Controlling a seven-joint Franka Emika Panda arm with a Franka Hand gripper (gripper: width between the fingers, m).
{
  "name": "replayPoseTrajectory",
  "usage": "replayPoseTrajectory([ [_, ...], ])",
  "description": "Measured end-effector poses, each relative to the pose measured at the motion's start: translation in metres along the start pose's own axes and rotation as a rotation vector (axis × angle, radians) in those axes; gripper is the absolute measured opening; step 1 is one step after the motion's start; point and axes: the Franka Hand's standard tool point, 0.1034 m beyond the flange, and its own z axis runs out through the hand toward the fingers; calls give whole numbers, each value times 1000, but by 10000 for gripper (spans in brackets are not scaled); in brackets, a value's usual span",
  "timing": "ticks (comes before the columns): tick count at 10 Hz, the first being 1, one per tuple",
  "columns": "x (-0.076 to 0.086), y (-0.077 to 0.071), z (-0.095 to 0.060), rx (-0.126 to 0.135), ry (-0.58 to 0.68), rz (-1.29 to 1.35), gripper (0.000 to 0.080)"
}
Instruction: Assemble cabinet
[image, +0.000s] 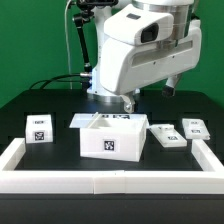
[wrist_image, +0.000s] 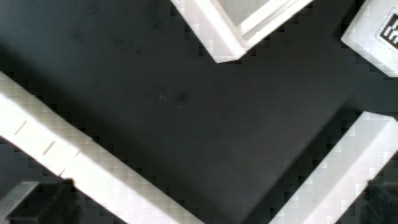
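Observation:
The cabinet body (image: 108, 136) is a white open box with a tag on its front, standing mid-table. Small white tagged insert pieces lie apart from it: one at the exterior view's left (image: 38, 127), two at its right (image: 165, 134) (image: 194, 127). My gripper (image: 126, 101) hangs above the table, in front and to the right of the body, mostly hidden by the white arm; nothing shows in it. The wrist view shows black table, a white corner (wrist_image: 224, 36), a tagged edge (wrist_image: 381, 36) and two slanting white bars (wrist_image: 80, 160) (wrist_image: 352, 165). The fingertips do not show clearly there.
A low white border frame (image: 110, 182) runs along the table's front and both sides. The arm's base and cables (image: 80, 50) stand at the back. The table top is black (image: 60, 105).

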Motion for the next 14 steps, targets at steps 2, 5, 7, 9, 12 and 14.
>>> replayPoseTrajectory([
  [2, 0, 0, 0, 0, 0, 1, 798],
  [5, 0, 0, 0, 0, 0, 0, 798],
  [7, -3, -2, -3, -48, 62, -79, 798],
  [9, -25, -19, 2, -150, 165, -223, 798],
  [12, -45, -35, 25, -210, 202, -380, 798],
  [14, -45, -35, 25, -209, 202, -380, 798],
])
